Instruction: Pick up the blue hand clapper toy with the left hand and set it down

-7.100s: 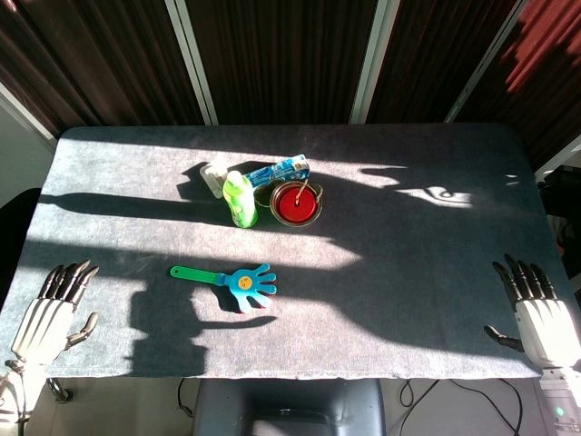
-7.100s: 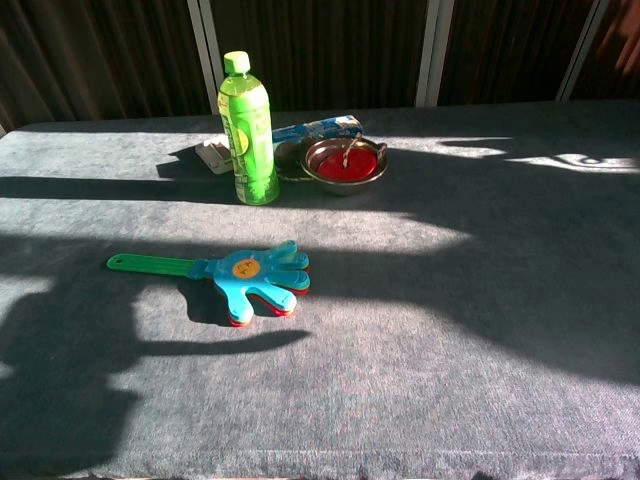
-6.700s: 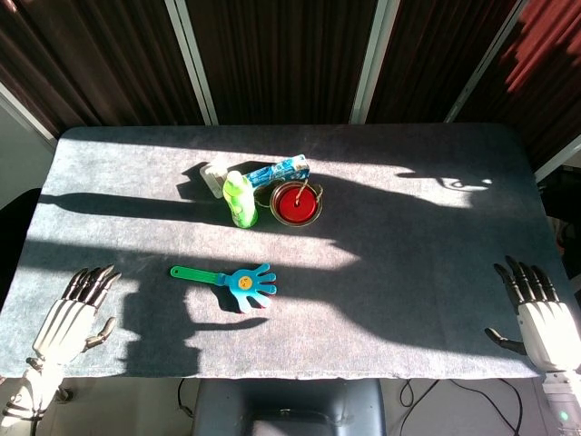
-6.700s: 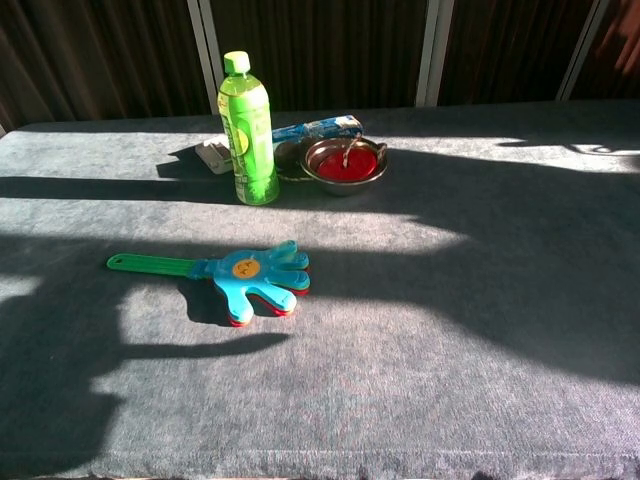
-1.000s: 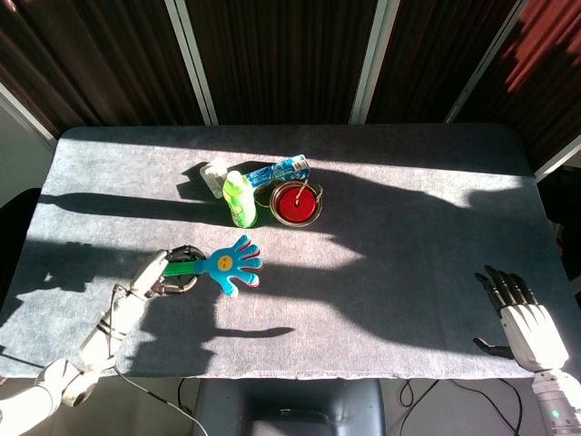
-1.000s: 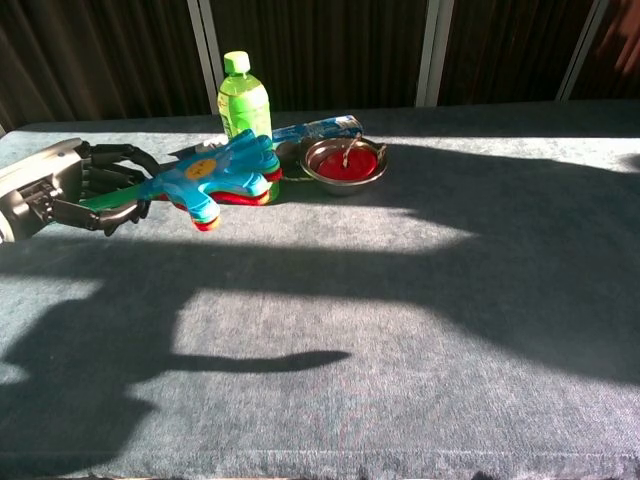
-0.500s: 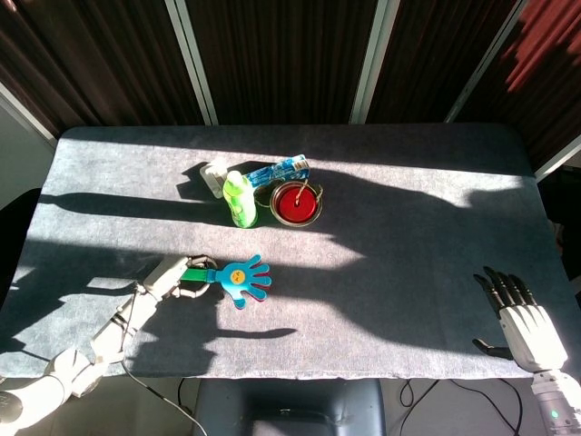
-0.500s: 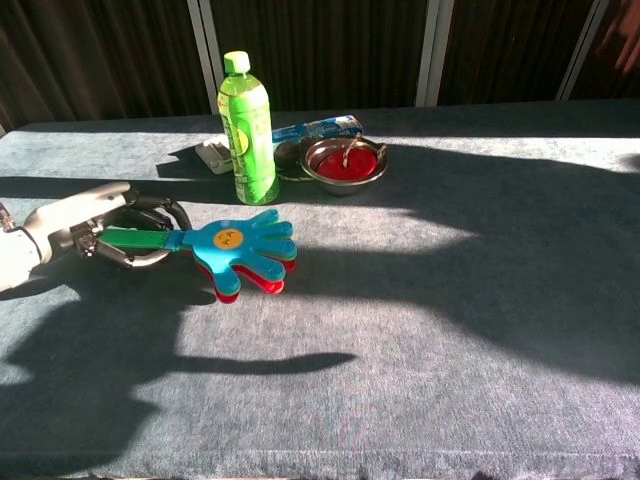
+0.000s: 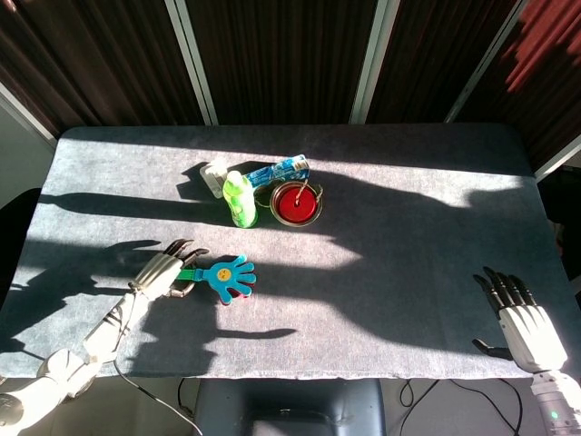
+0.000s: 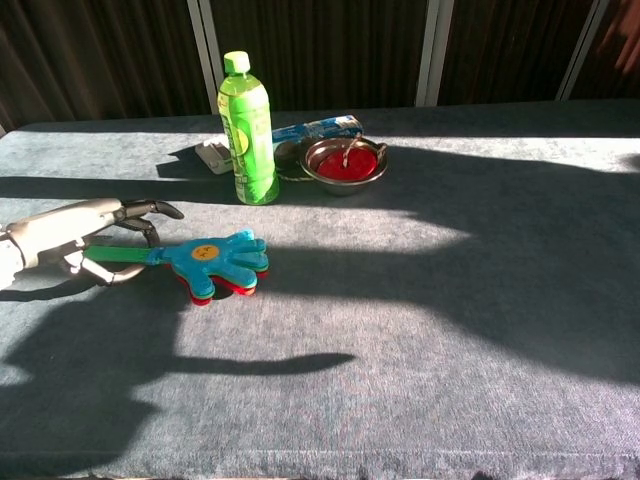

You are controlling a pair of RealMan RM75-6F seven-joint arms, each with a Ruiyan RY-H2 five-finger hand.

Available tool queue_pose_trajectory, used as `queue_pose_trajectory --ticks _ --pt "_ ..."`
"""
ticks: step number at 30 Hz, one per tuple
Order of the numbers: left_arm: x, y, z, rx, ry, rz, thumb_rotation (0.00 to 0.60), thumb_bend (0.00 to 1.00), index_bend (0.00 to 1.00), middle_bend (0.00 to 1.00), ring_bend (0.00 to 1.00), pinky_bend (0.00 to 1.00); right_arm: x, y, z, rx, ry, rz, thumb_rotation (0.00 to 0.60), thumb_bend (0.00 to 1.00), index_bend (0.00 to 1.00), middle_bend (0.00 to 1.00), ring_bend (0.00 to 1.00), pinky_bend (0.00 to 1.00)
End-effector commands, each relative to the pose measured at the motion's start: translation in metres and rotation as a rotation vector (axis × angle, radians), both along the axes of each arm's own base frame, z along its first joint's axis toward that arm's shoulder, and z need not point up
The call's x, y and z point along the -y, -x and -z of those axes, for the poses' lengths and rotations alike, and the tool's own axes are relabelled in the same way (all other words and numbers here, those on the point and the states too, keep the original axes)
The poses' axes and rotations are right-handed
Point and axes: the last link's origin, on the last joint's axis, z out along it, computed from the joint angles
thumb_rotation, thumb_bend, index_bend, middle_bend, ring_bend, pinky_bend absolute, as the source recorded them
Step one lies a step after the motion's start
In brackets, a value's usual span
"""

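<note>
Blue clapper toy (image 10: 213,257) lies flat on the desk (image 10: 420,300); my left robot hand (image 10: 75,232) is spread over its green handle (image 10: 118,254), my right robot hand (image 9: 519,320) spread, idle.

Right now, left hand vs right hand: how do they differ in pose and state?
The left hand lies low over the table, at the green handle of the blue hand clapper toy; the right hand is at the table's near right edge, by nothing. The left hand's fingers reach along and around the handle, though a firm grip can't be confirmed; the right hand's fingers are spread and hold nothing. Both have pale backs and dark fingers.
</note>
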Motion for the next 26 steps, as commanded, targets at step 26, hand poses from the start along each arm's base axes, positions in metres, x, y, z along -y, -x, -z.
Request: queue_pose_trajectory --ticks 26 --pt "0.165 0.014 -0.12 -0.079 -0.357 0.022 0.6 0.44 0.01 0.0 0.0 0.0 -0.005 -0.001 -0.006 -0.022 0.068 -0.016 0.6 0.11 0.0 0.0 0.0 0.0"
